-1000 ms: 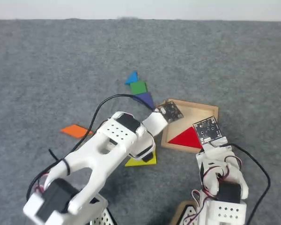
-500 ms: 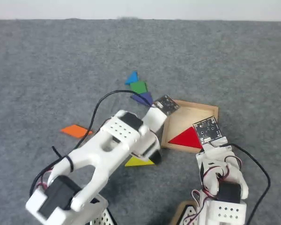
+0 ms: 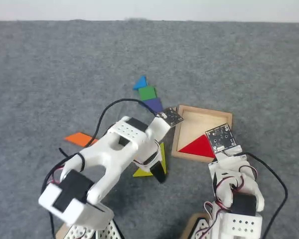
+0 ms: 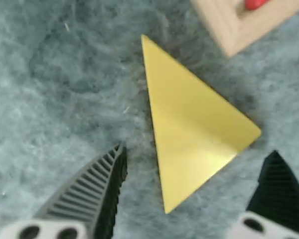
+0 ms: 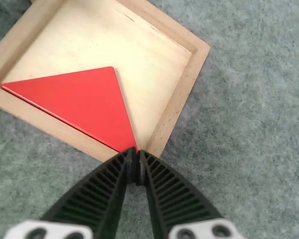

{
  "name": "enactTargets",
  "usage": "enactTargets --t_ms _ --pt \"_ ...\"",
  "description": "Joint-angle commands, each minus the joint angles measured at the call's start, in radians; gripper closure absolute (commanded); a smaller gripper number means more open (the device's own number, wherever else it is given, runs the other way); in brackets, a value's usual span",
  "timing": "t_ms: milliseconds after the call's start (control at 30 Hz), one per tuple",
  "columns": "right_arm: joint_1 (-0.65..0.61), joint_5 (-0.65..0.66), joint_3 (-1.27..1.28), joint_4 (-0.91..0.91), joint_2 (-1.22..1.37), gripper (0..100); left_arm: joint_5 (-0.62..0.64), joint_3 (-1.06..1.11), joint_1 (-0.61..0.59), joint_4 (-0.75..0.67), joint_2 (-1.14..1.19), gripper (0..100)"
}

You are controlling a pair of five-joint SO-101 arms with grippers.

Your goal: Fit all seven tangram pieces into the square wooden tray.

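Bare carpet flanks the yellow triangle; the tray stands close beside it.

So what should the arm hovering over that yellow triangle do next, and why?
Probably come down a little and close on the yellow triangle. The left fingers stand open on either side of it. It lies on the grey carpet just outside a corner of the wooden tray, so it is not yet fitted in.
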Motion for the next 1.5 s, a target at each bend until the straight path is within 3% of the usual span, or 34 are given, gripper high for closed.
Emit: enactTargets --t_ms 0,300,533,1033,1300,1467 --pt "-0.008 0.018 -0.015 0.002 0.002 98.9 -0.020 -0.044 -0.003 -0.011 0.058 63" --pt "-0.008 0.018 -0.014 0.002 0.002 98.9 0.083 -0.091 0.107 -0.014 0.057 63" --pt "-0.008 0.018 -0.014 0.004 0.002 98.9 0.106 -0.088 0.114 -0.035 0.069 63" --pt "-0.005 0.018 -0.014 0.004 0.002 98.9 0.100 -0.087 0.176 -0.014 0.060 81" --pt "-0.005 0.018 -0.014 0.004 0.002 98.9 0.104 -0.133 0.155 0.072 -0.043 81" --pt "-0.007 0.018 -0.014 0.004 0.002 98.9 0.115 -0.153 0.167 0.138 -0.232 72"
